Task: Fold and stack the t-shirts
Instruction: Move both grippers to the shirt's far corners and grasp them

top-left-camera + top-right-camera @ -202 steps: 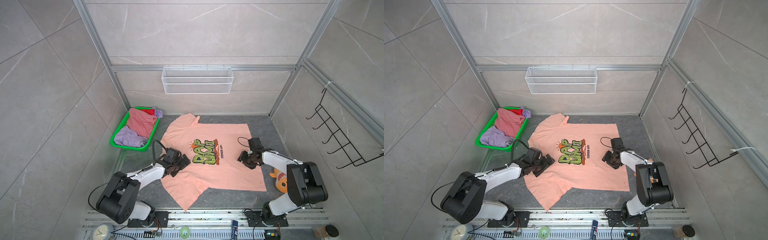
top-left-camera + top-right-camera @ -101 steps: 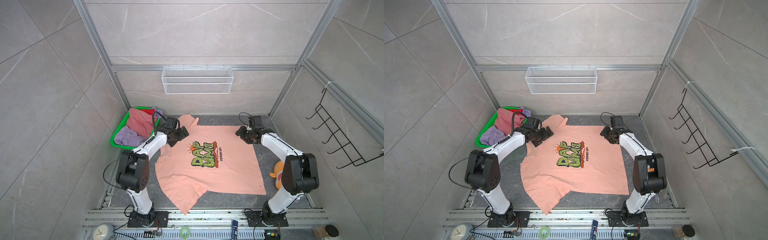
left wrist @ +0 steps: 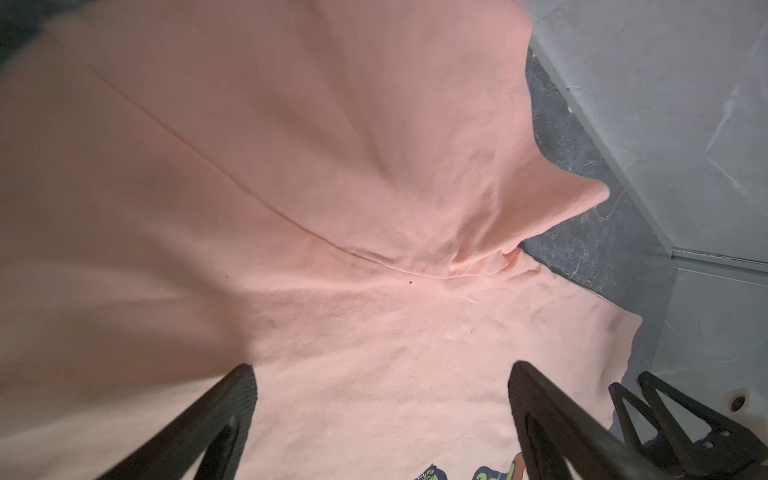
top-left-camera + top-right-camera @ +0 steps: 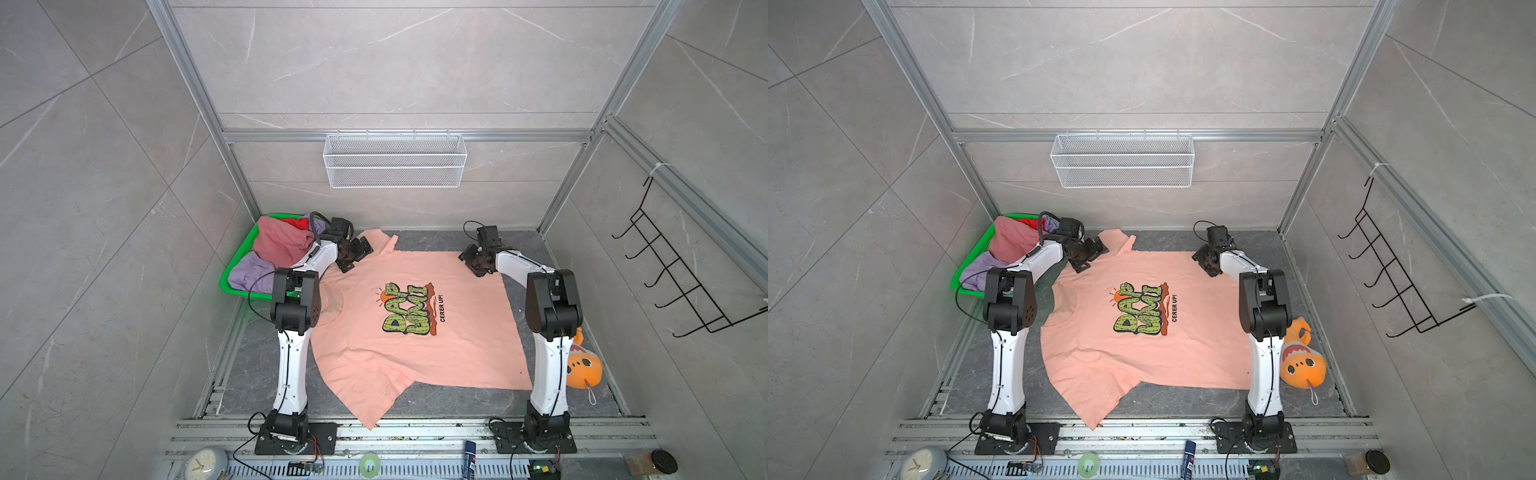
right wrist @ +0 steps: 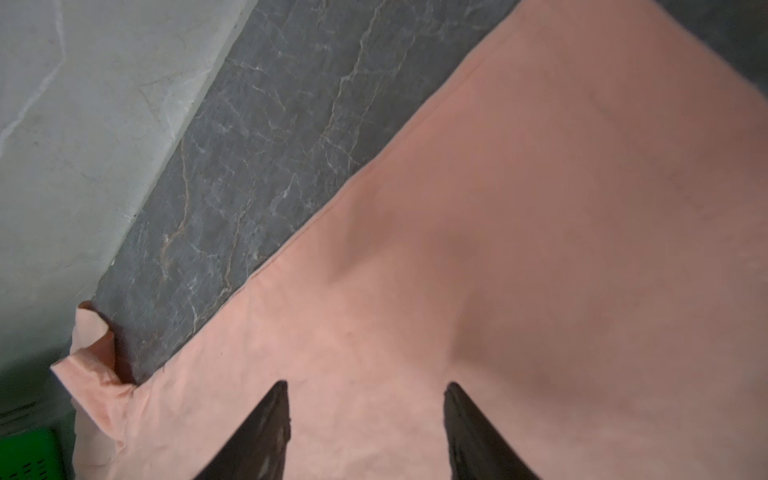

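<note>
Peach shirt [image 4: 374, 353] spread flat on mat [image 4: 432, 240], no fold yet. Left gripper [image 4: 355, 255] jaws wide above shoulder; right gripper [image 4: 472, 262] jaws apart over far hem corner, seemingly gripping nothing. Other shirts [image 4: 276, 245] wait in basket [image 4: 237, 292].

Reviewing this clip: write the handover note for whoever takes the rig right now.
Left gripper: open, empty, over the peach t-shirt by its far sleeve.
Right gripper: open, empty, over the far hem corner.
It lies spread, graphic up, unfolded.
Pink t-shirt, red t-shirt and lavender t-shirt bunched in the green basket.
Done: shirt laid out. Left: fold it, then fold and stack the rest.
</note>
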Controlling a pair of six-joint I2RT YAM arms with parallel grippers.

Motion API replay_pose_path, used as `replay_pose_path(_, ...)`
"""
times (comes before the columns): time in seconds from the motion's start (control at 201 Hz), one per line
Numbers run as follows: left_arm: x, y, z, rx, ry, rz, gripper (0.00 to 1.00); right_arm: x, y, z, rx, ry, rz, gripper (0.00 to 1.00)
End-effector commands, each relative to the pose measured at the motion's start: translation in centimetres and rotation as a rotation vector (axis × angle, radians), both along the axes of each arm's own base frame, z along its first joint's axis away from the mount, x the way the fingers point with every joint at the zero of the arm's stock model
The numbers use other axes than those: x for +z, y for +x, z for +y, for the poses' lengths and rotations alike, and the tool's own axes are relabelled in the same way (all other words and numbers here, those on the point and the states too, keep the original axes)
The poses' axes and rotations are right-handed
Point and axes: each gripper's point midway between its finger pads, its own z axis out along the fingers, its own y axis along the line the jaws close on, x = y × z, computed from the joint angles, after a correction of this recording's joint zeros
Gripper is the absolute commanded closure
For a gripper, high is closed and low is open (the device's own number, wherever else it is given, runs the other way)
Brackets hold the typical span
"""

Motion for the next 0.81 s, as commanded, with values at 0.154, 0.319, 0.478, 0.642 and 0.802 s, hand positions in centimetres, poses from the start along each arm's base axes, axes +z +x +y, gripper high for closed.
replay_pose_path(0.154, -3.0, -4.8, 0.9, -0.005, 0.007, 0.149, 0.03, -4.2, -5.4, -0.2, 0.033, -0.038, 0.206, 0.40)
replay_pose_path(0.319, -3.8, -8.6, 1.2, -0.018, -0.007, 0.225, 0.05, -5.0, -10.5, -0.7, 0.066, -0.056, 0.281, 0.40)
replay_pose_path(0.478, -2.8, -11.2, 1.5, -0.043, -0.006, 0.232, 0.07, -3.9, -13.7, -1.5, 0.108, -0.103, 0.283, 0.40)
replay_pose_path(0.642, -0.7, -13.0, 2.2, -0.052, 0.011, 0.201, 0.09, -1.3, -14.5, -2.4, 0.138, -0.159, 0.221, 0.40)
replay_pose_path(0.802, 1.3, -13.6, 2.2, -0.064, 0.009, 0.157, 0.10, 1.6, -14.1, -2.7, 0.125, -0.171, 0.145, 0.39)
